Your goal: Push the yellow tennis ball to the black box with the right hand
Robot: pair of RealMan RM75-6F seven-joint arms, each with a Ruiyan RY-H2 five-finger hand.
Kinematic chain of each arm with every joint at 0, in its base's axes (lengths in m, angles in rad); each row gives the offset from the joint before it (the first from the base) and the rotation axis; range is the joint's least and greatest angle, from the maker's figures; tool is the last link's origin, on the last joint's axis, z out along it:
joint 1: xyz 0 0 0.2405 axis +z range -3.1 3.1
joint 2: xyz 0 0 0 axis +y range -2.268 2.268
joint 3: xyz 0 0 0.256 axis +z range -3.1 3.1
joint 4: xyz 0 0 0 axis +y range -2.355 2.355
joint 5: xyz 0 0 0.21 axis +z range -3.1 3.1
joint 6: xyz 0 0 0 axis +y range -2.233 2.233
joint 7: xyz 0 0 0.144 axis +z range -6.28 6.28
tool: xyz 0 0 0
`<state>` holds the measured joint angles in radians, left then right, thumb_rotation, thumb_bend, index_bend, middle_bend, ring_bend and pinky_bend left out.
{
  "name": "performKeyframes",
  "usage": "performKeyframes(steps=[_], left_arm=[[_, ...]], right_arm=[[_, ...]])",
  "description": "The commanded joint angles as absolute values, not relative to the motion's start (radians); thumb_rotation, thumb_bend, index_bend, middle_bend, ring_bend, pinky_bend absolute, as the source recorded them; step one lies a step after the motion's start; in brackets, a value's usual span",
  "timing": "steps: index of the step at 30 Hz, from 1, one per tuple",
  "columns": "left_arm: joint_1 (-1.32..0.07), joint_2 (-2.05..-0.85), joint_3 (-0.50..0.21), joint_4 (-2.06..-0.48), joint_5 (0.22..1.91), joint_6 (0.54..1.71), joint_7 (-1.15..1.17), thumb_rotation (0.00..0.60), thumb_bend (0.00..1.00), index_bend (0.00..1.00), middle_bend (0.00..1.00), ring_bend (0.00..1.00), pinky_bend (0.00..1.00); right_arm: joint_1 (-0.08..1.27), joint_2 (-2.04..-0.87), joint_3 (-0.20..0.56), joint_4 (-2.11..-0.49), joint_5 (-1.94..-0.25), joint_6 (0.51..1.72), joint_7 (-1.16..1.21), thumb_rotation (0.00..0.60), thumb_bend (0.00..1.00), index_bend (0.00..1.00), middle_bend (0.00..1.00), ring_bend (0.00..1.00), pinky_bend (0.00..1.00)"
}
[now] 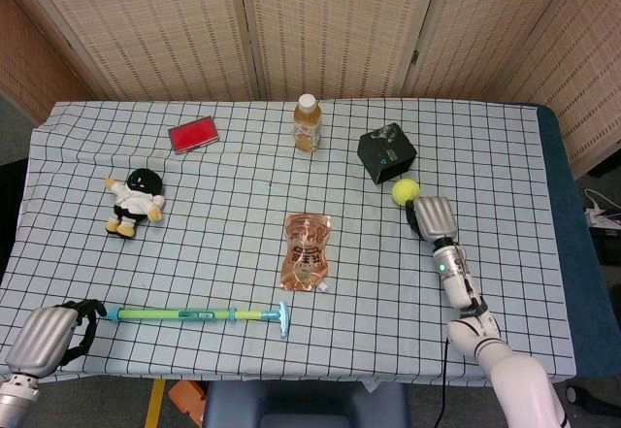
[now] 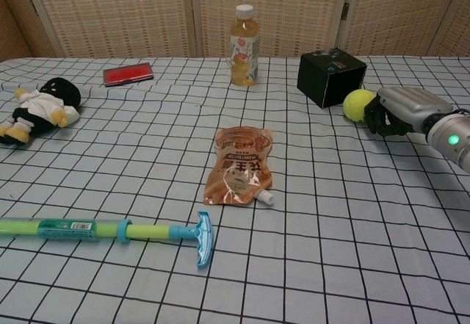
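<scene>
The yellow tennis ball point(image 1: 406, 191) point(image 2: 359, 105) lies just in front of the black box point(image 1: 386, 152) point(image 2: 331, 76), close to its near right corner. My right hand point(image 1: 433, 218) point(image 2: 401, 110) sits at the ball's near right side with fingers curled in, touching it and holding nothing. My left hand point(image 1: 44, 338) hovers above the table's near left corner, fingers curled, next to the end of a green and blue stick point(image 1: 199, 314) point(image 2: 103, 229); no object shows inside it.
A juice bottle point(image 1: 307, 122) point(image 2: 244, 35) stands left of the box. A brown pouch point(image 1: 307, 250) point(image 2: 241, 165) lies mid-table. A red case point(image 1: 193, 134) point(image 2: 128, 73) and a plush doll point(image 1: 134, 200) point(image 2: 37, 109) sit at the left.
</scene>
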<state>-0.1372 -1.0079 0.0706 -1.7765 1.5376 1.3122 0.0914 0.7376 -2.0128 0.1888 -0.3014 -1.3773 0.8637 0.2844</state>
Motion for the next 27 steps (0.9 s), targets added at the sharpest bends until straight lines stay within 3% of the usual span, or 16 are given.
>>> performKeyframes(steps=[1,27], left_arm=[[-0.139,-1.010,0.068,-1.775,1.531,1.309,0.093,0.600,0.58,0.44,0.50,0.50,0.61],[-0.137,-1.018,0.057,-1.765,1.517,1.321,0.094,0.600,0.58,0.44,0.50,0.50,0.61]], right_arm=[[0.745,-2.013,0.184,-0.287,-1.381,0.852,0.291,0.600,1.00,0.99,0.93,0.76,1.00],[0.787,-2.002,0.166,-0.202,-1.389,0.753,0.311,0.600,1.00,0.99,0.93,0.76,1.00]])
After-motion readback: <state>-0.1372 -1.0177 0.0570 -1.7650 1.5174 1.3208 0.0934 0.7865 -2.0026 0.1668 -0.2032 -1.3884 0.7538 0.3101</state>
